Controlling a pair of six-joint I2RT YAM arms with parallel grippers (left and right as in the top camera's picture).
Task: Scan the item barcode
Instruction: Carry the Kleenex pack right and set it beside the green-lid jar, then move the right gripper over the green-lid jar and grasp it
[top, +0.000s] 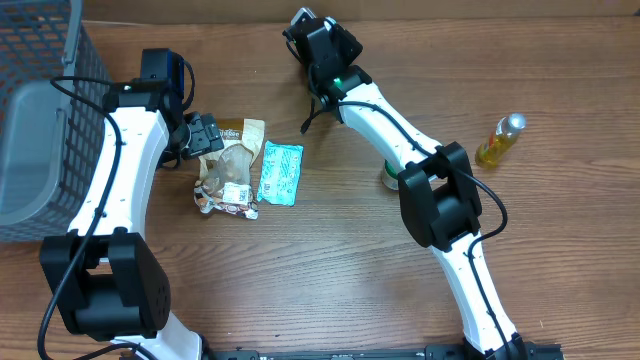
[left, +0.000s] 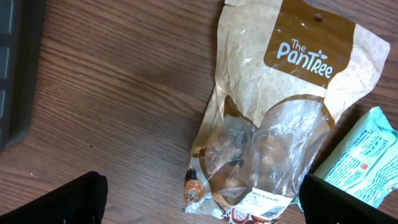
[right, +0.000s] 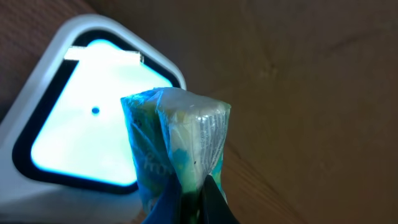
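Blue-green packet (right: 177, 149), grasped by the right hand (right: 200, 198), fronts the glowing scanner (right: 68, 124); next likely calls for setting it down; left hand (top: 207, 135) released.

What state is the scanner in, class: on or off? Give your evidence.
On. In the right wrist view the scanner has a window glowing bright blue-white behind the blue-green packet pinched in the right gripper.

- Grey wire basket (top: 40, 110) stands at my far left on the brown wooden bench (top: 330, 280).
- Crumpled tan-and-clear "The PanTree" snack pouch (top: 228, 165) lies flat, with a teal plastic packet (top: 281, 172) just beside it on its right.
- Small yellow clear bottle (top: 500, 140) lies well apart, off to my right.
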